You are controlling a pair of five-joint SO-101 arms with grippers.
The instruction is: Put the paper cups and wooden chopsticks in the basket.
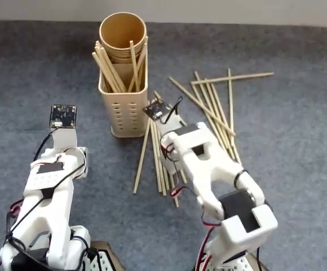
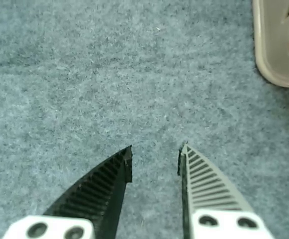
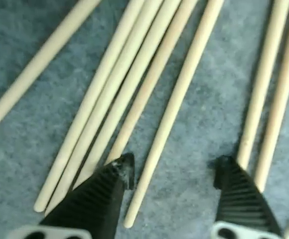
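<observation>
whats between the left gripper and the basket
Only bare grey carpet. In the left wrist view the open left gripper hangs over it and the basket stands apart, with nothing lying between.

You have one basket [image 1: 124, 116] on the grey carpet [image 1: 28, 68]. One stack of nested paper cups [image 1: 122, 31] sits in it; you cannot tell how many cups it holds. About six wooden chopsticks [image 1: 108, 70] stand in the basket too. Roughly a dozen loose chopsticks [image 1: 214, 110] lie on the carpet, overlapping too much for an exact count.
</observation>
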